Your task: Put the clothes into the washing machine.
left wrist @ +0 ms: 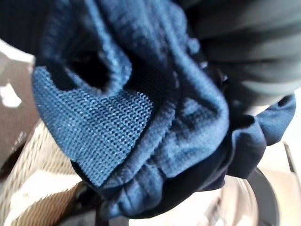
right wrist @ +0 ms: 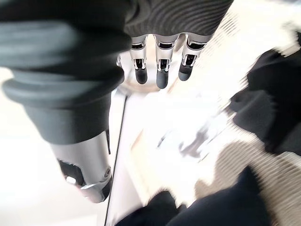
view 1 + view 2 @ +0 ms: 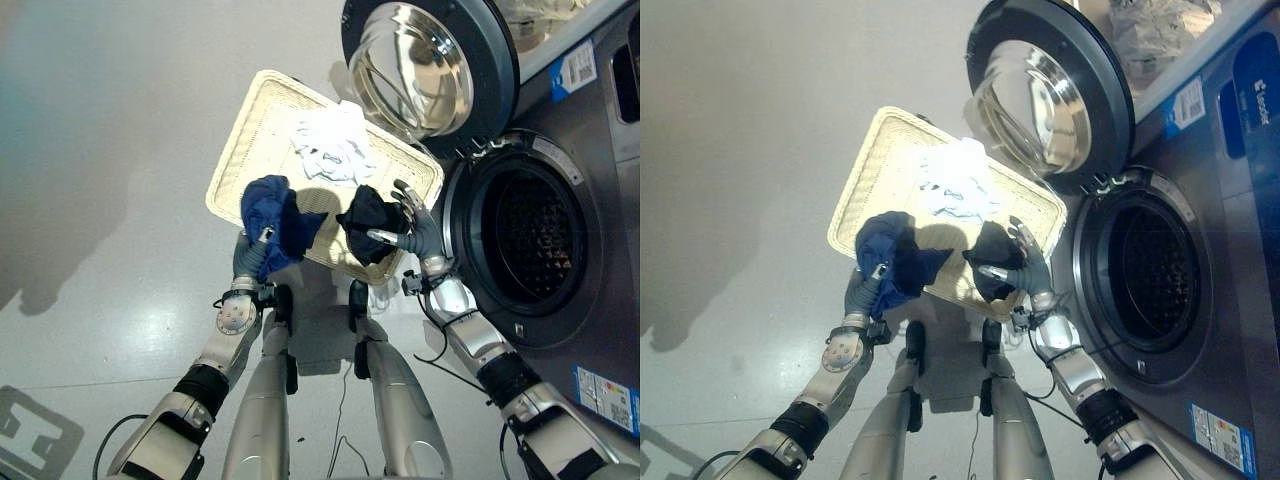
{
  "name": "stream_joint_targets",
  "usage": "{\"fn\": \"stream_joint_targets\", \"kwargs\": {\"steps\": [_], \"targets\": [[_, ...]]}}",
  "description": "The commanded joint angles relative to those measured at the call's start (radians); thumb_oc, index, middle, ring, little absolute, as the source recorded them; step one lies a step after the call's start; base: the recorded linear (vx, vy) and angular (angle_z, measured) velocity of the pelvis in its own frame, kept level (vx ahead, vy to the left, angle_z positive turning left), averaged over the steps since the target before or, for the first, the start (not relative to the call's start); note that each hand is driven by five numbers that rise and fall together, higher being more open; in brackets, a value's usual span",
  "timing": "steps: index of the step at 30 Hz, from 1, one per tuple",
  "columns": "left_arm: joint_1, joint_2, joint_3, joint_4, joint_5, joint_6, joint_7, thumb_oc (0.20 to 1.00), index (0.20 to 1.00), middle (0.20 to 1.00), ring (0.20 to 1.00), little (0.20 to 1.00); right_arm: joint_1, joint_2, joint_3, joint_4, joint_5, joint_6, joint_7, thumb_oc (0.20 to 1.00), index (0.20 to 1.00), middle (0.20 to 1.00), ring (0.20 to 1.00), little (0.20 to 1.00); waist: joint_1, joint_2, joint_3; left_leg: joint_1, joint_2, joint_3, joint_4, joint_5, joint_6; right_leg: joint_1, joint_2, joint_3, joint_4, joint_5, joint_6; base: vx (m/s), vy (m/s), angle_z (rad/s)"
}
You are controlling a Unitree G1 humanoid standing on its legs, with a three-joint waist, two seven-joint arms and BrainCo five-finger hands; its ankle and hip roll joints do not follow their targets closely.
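Washing machine (image 3: 590, 250), at three o'clock, stands with door (image 3: 430, 65) swung open. Wicker basket (image 3: 250, 140), at centre, holds white clothes (image 3: 333, 143) toward twelve. Left hand (image 3: 250, 255), at seven o'clock of the basket, is clamped on the blue garment (image 3: 275, 215). Right hand (image 3: 415, 228), fingers spread, rests beside the black garment (image 3: 368, 222). Risk: the dangling blue cloth may snag the basket rim during transfer.
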Motion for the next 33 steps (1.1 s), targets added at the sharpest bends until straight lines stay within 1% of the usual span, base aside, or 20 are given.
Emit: {"fn": "stream_joint_targets", "kwargs": {"steps": [1, 2, 3, 5, 6, 10, 11, 12, 13, 14, 16, 18, 21, 22, 23, 26, 29, 31, 32, 33], "targets": [[-0.017, -0.012, -0.024, -0.096, -0.116, 0.008, -0.352, 0.2, 0.2, 0.2, 0.2, 0.2, -0.042, -0.047, 0.024, -0.069, 0.004, 0.09, 0.143, 1.0, 1.0, 1.0, 1.0, 1.0, 0.0, 0.05, -0.016, 0.024, -0.056, 0.024, 0.045, -0.098, 0.007, 0.045, 0.025, -0.05, -0.045, -0.009, 0.054, 0.0, 0.006, 0.12], [-0.021, -0.002, -0.036, -0.11, -0.154, 0.036, -0.423, 0.2, 0.2, 0.2, 0.2, 0.2, -0.062, -0.058, 0.038, -0.062, 0.011, 0.104, 0.169, 1.0, 1.0, 1.0, 1.0, 1.0, 0.003, 0.053, -0.016, 0.028, -0.056, 0.026, 0.041, -0.094, 0.007, 0.049, 0.024, -0.055, -0.047, -0.008, 0.054, 0.0, 0.005, 0.14], [-0.022, 0.001, -0.042, -0.117, -0.17, 0.044, -0.452, 0.2, 0.2, 0.2, 0.2, 0.2, -0.072, -0.064, 0.045, -0.06, 0.017, 0.114, 0.182, 1.0, 1.0, 1.0, 1.0, 1.0, 0.005, 0.054, -0.016, 0.031, -0.054, 0.027, 0.036, -0.092, 0.007, 0.051, 0.023, -0.058, -0.048, -0.008, 0.054, 0.01, 0.004, 0.17], [-0.031, 0.026, -0.066, -0.167, -0.278, 0.113, -0.622, 0.2, 0.2, 0.2, 0.2, 0.2, -0.113, -0.089, 0.086, -0.04, 0.037, 0.159, 0.261, 1.0, 1.0, 1.0, 1.0, 1.0, 0.012, 0.063, -0.016, 0.045, -0.051, 0.032, 0.013, -0.082, 0.005, 0.061, 0.021, -0.07, -0.057, -0.004, 0.055, 0.0, 0.0, 0.15], [-0.038, 0.036, -0.075, -0.19, -0.31, 0.135, -0.668, 0.2, 0.2, 0.2, 0.2, 0.2, -0.129, -0.096, 0.105, -0.031, 0.05, 0.182, 0.289, 1.0, 1.0, 1.0, 1.0, 1.0, 0.014, 0.065, -0.016, 0.047, -0.05, 0.034, 0.007, -0.079, 0.004, 0.062, 0.02, -0.074, -0.061, -0.002, 0.056, -0.01, -0.004, 0.08], [-0.065, 0.055, -0.102, -0.265, -0.383, 0.199, -0.743, 0.2, 0.2, 0.2, 0.2, 0.2, -0.166, -0.102, 0.162, -0.001, 0.071, 0.235, 0.363, 1.0, 1.0, 1.0, 1.0, 1.0, 0.021, 0.069, -0.016, 0.052, -0.051, 0.033, -0.003, -0.074, 0.002, 0.069, 0.017, -0.082, -0.07, 0.002, 0.057, -0.01, -0.009, 0.06], [-0.078, 0.06, -0.109, -0.281, -0.404, 0.213, -0.764, 0.2, 0.2, 0.2, 0.2, 0.2, -0.179, -0.098, 0.182, 0.01, 0.077, 0.265, 0.394, 1.0, 1.0, 1.0, 1.0, 1.0, 0.023, 0.07, -0.016, 0.052, -0.051, 0.031, -0.004, -0.072, 0.002, 0.068, 0.016, -0.084, -0.07, 0.003, 0.056, -0.01, -0.015, 0.07], [-0.081, 0.062, -0.111, -0.289, -0.411, 0.219, -0.767, 0.2, 0.2, 0.2, 0.2, 0.2, -0.183, -0.099, 0.189, 0.012, 0.081, 0.269, 0.402, 1.0, 1.0, 1.0, 1.0, 1.0, 0.024, 0.07, -0.016, 0.051, -0.052, 0.031, -0.003, -0.072, 0.001, 0.067, 0.016, -0.085, -0.07, 0.003, 0.056, -0.01, -0.022, 0.06], [-0.091, 0.066, -0.117, -0.31, -0.426, 0.224, -0.774, 0.2, 0.2, 0.2, 0.2, 0.2, -0.194, -0.098, 0.213, 0.023, 0.096, 0.31, 0.465, 1.0, 1.0, 1.0, 1.0, 1.0, 0.026, 0.07, -0.016, 0.049, -0.052, 0.03, -0.002, -0.071, 0.001, 0.067, 0.015, -0.086, -0.07, 0.003, 0.055, 0.0, 0.0, 0.0], [-0.094, 0.068, -0.117, -0.316, -0.43, 0.229, -0.774, 0.2, 0.2, 0.2, 0.2, 0.2, -0.195, -0.099, 0.22, 0.026, 0.1, 0.313, 0.476, 1.0, 1.0, 1.0, 1.0, 1.0, 0.027, 0.069, -0.016, 0.05, -0.052, 0.03, -0.002, -0.071, 0.0, 0.068, 0.014, -0.087, -0.071, 0.003, 0.055, 0.0, -0.031, -0.01], [-0.109, 0.084, -0.124, -0.348, -0.448, 0.239, -0.776, 0.2, 0.2, 0.2, 0.2, 0.2, -0.203, -0.107, 0.263, 0.027, 0.169, 0.375, 0.581, 1.0, 1.0, 1.0, 1.0, 1.0, 0.033, 0.067, -0.016, 0.048, -0.053, 0.028, 0.001, -0.069, -0.002, 0.071, 0.011, -0.092, -0.073, 0.004, 0.055, 0.01, -0.034, 0.02], [-0.114, 0.091, -0.127, -0.36, -0.445, 0.241, -0.771, 0.2, 0.2, 0.2, 0.2, 0.2, -0.204, -0.11, 0.275, 0.023, 0.208, 0.395, 0.623, 1.0, 1.0, 1.0, 1.0, 1.0, 0.035, 0.066, -0.016, 0.046, -0.053, 0.028, 0.002, -0.067, -0.002, 0.072, 0.01, -0.093, -0.073, 0.004, 0.054, 0.01, -0.025, 0.05], [-0.125, 0.109, -0.141, -0.375, -0.442, 0.24, -0.753, 0.2, 0.2, 0.2, 0.2, 0.2, -0.2, -0.103, 0.296, 0.019, 0.344, 0.456, 0.731, 1.0, 1.0, 1.0, 1.0, 1.0, 0.041, 0.064, -0.016, 0.043, -0.053, 0.025, 0.003, -0.062, -0.003, 0.072, 0.009, -0.097, -0.075, 0.006, 0.054, 0.0, -0.012, 0.0], [-0.125, 0.109, -0.142, -0.376, -0.443, 0.24, -0.752, 0.2, 0.2, 0.2, 0.2, 0.2, -0.199, -0.102, 0.297, 0.019, 0.356, 0.462, 0.74, 1.0, 1.0, 1.0, 1.0, 1.0, 0.042, 0.064, -0.016, 0.043, -0.053, 0.025, 0.003, -0.062, -0.003, 0.072, 0.009, -0.097, -0.075, 0.006, 0.054, 0.0, 0.0, 0.0], [-0.13, 0.113, -0.142, -0.377, -0.439, 0.244, -0.749, 0.2, 0.2, 0.2, 0.2, 0.2, -0.196, -0.098, 0.303, 0.024, 0.436, 0.494, 0.799, 1.0, 1.0, 1.0, 1.0, 1.0, 0.044, 0.063, -0.016, 0.041, -0.053, 0.025, 0.002, -0.059, -0.004, 0.071, 0.009, -0.099, -0.076, 0.007, 0.054, 0.0, 0.0, 0.0], [-0.138, 0.125, -0.156, -0.377, -0.432, 0.24, -0.728, 0.2, 0.2, 0.2, 0.2, 0.2, -0.177, -0.084, 0.309, 0.025, 0.561, 0.554, 0.913, 1.0, 1.0, 1.0, 1.0, 1.0, 0.046, 0.062, -0.016, 0.031, -0.053, 0.023, 0.004, -0.055, -0.005, 0.063, 0.011, -0.099, -0.076, 0.009, 0.053, 0.0, 0.0, 0.0], [-0.146, 0.127, -0.165, -0.369, -0.429, 0.227, -0.704, 0.2, 0.2, 0.2, 0.2, 0.2, -0.161, -0.078, 0.319, 0.031, 0.616, 0.609, 1.006, 1.0, 1.0, 1.0, 1.0, 1.0, 0.046, 0.061, -0.016, 0.022, -0.053, 0.023, 0.004, -0.051, -0.006, 0.056, 0.013, -0.1, -0.077, 0.01, 0.052, 0.0, 0.0, 0.0], [-0.146, 0.127, -0.167, -0.369, -0.425, 0.223, -0.694, 0.2, 0.2, 0.2, 0.2, 0.2, -0.151, -0.075, 0.323, 0.035, 0.629, 0.621, 1.039, 1.0, 1.0, 1.0, 1.0, 1.0, 0.046, 0.06, -0.016, 0.019, -0.053, 0.023, 0.004, -0.05, -0.007, 0.053, 0.014, -0.1, -0.078, 0.011, 0.051, 0.0, 0.0, 0.0], [-0.147, 0.129, -0.171, -0.365, -0.42, 0.212, -0.686, 0.2, 0.2, 0.2, 0.2, 0.2, -0.139, -0.07, 0.33, 0.042, 0.653, 0.637, 1.083, 1.0, 1.0, 1.0, 1.0, 1.0, 0.046, 0.06, -0.016, 0.012, -0.051, 0.023, 0.004, -0.048, -0.008, 0.046, 0.015, -0.101, -0.077, 0.011, 0.05, 0.0, 0.0, 0.0], [-0.147, 0.129, -0.171, -0.365, -0.42, 0.212, -0.686, 0.2, 0.2, 0.2, 0.2, 0.2, -0.139, -0.07, 0.33, 0.042, 0.653, 0.637, 1.083, 1.0, 1.0, 1.0, 1.0, 1.0, 0.046, 0.06, -0.016, 0.012, -0.051, 0.023, 0.004, -0.048, -0.008, 0.046, 0.015, -0.101, -0.077, 0.011, 0.05, 0.0, -0.021, -0.04]]}}
